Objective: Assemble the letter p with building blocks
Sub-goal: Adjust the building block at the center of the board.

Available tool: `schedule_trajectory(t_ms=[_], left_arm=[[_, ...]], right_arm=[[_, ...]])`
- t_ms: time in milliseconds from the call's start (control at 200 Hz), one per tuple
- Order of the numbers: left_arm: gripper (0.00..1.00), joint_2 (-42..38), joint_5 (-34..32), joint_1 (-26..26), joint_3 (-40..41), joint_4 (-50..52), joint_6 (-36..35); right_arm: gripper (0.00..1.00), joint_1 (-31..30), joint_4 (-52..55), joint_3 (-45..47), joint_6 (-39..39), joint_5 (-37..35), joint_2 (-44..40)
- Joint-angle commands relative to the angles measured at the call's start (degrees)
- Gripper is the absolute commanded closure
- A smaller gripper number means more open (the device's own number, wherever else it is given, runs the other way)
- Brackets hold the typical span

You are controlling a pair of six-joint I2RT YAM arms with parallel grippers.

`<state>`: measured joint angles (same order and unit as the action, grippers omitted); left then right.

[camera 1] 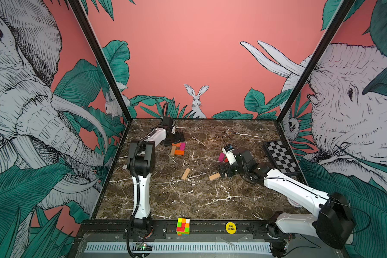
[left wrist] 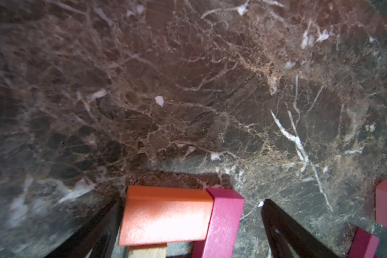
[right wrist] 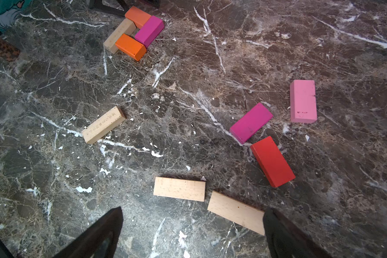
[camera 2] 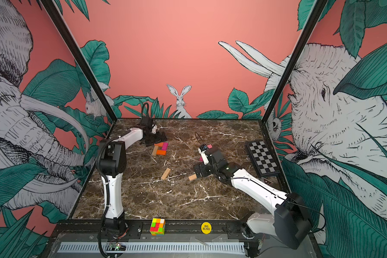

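— Marbled counter (camera 1: 199, 201), dark and veined. Where do the blocks (camera 1: 185, 173) sit?
— Four form a small ring (right wrist: 133, 31) far back on the left: tan, two orange, magenta. Six lie loose. The nearest tan block (right wrist: 236, 212) lies flat just ahead of the right fingers (right wrist: 284, 234), with one end by a tip.
— Its long side?
— It runs across the gap, tip to tip, so I judge the wrist must turn to pinch its narrow width.
— And the fingers?
— The right fingers are spread wide and empty. The left fingers (left wrist: 284, 230) are spread too, straddling the ring's orange block (left wrist: 165, 214) and gripping nothing.
— Which arm goes?
— The right, I'd say. It is much nearer.
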<state>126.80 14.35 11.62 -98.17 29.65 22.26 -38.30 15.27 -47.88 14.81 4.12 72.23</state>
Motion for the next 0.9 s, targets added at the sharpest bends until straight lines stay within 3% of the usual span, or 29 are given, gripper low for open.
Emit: schedule_trajectory(t_ms=[0, 645, 895], left_arm=[[0.01, 0.9, 1.0, 0.8, -0.7, 1.5, -0.3], [0.01, 0.4, 0.1, 0.9, -0.8, 1.9, -0.4], [0.01, -6.7, -3.2, 0.8, -0.4, 2.7, -0.5]], right_arm=[[0.02, 0.1, -1.4, 0.7, 0.2, 0.4, 0.3], [0.02, 0.2, -1.3, 0.7, 0.3, 0.6, 0.5], [0.02, 0.2, -1.6, 0.5, 0.3, 0.6, 0.4]])
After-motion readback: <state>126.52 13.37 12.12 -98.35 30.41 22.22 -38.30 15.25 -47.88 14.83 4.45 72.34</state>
